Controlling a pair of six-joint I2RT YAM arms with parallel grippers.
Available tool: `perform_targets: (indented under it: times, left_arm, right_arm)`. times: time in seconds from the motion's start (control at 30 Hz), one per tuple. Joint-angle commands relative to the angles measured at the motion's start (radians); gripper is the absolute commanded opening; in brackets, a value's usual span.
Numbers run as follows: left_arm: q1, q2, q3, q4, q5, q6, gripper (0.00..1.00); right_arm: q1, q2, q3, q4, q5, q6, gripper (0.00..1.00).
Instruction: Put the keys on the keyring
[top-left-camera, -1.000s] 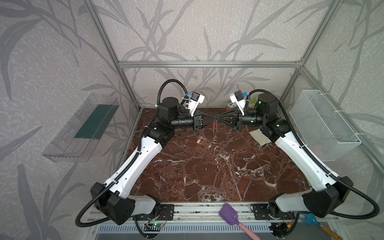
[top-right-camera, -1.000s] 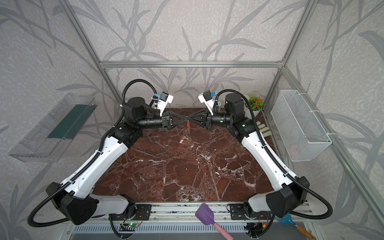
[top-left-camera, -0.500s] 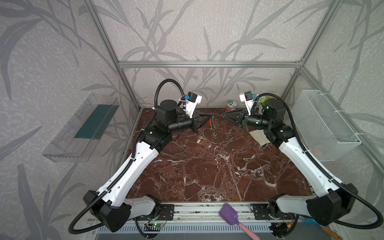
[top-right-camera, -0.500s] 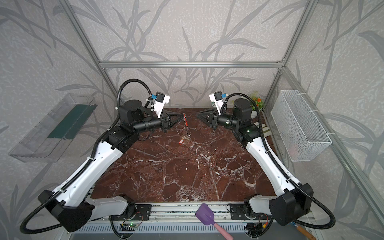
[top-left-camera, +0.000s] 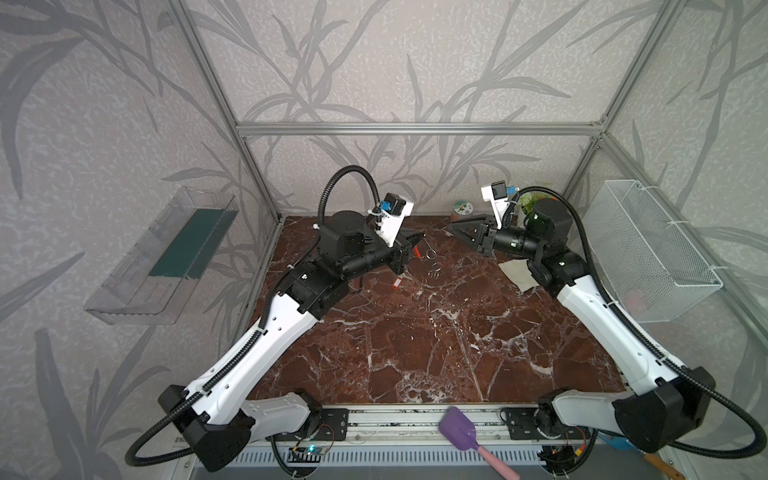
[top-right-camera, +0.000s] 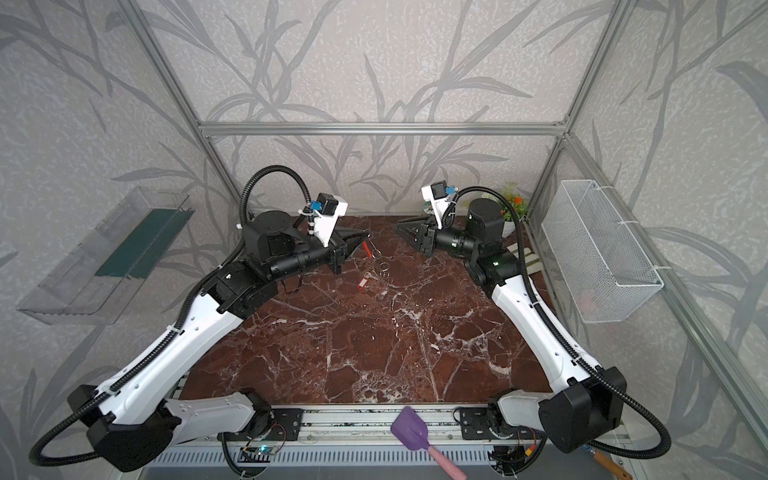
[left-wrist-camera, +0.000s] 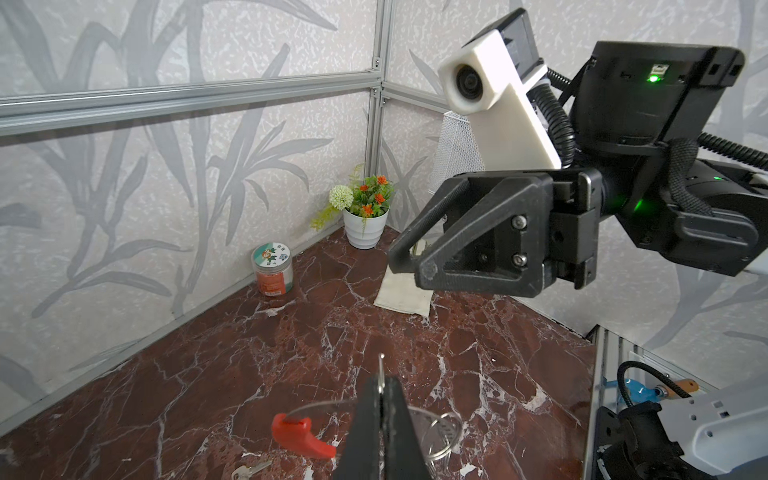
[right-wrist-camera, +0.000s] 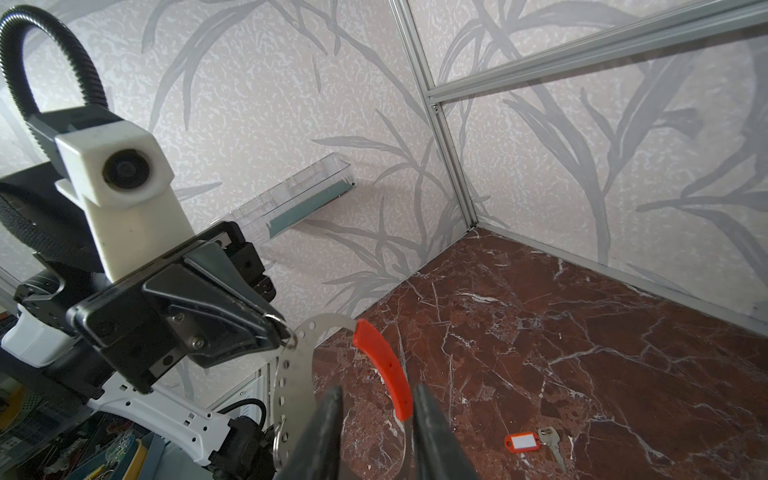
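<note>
Over the far edge of the bench (top-left-camera: 415, 353), both top views: left gripper (top-left-camera: 419, 240) is clamped on the keyring (top-left-camera: 416, 250), hoop off the surface, red section just under the tips. Right gripper (top-left-camera: 456, 229) points at it from the right, apart from the hoop, carrying nothing. Flat on the bench lies the key tag (top-left-camera: 397, 283), near the far edge, left of centre, just in front of the left gripper; a silver key (top-right-camera: 374, 276) touches it. Some small split rings (top-left-camera: 434, 264) show beside the hoop; can't tell if they hang or lie. Also there: folded cloth (top-left-camera: 517, 272) near the right edge, jar (top-left-camera: 460, 207) at the far edge, potted flowers (top-right-camera: 514, 203) in the far-right corner.

Left wrist view: left gripper (left-wrist-camera: 381, 395) pressed together on the thin steel band. Red section of the keyring (left-wrist-camera: 301, 430) is on one side, a split ring (left-wrist-camera: 444, 428) on the other. Right gripper (left-wrist-camera: 409, 266) hangs above the bench, side-on; gap hard to read from here.

Right wrist view: right gripper (right-wrist-camera: 376, 399) jaws parted, clear gap between the fingers (right-wrist-camera: 328, 432), released. Holed band and red section of the keyring (right-wrist-camera: 293, 374) sit beyond that gap, band pinched by the left gripper (right-wrist-camera: 280, 332). White face up on the marble is the key tag (right-wrist-camera: 524, 441), silver key beside it, well apart from the hoop.
</note>
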Motion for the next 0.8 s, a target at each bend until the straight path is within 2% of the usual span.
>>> perform_targets:
  times: [0.0, 0.17, 0.37, 0.6, 0.77]
  left_arm:
    - [-0.007, -0.005, 0.016, -0.011, -0.013, 0.022, 0.0]
    - [-0.008, 0.006, 0.027, -0.015, 0.004, -0.002, 0.0]
    - [0.005, 0.048, 0.087, -0.065, 0.095, -0.088, 0.0]
    - [0.06, 0.053, 0.086, -0.013, 0.229, -0.195, 0.0]
    - [0.068, 0.053, 0.079, -0.003, 0.249, -0.214, 0.0]
  right_arm:
    - [0.019, -0.034, -0.003, 0.028, 0.018, -0.014, 0.34]
    - [0.041, -0.03, -0.003, 0.027, 0.046, -0.012, 0.35]
    - [0.09, -0.038, 0.0, 0.042, 0.119, -0.011, 0.35]
    - [0.12, -0.035, -0.004, 0.057, 0.126, -0.001, 0.32]
    - [0.139, -0.03, -0.003, 0.058, 0.129, -0.001, 0.3]
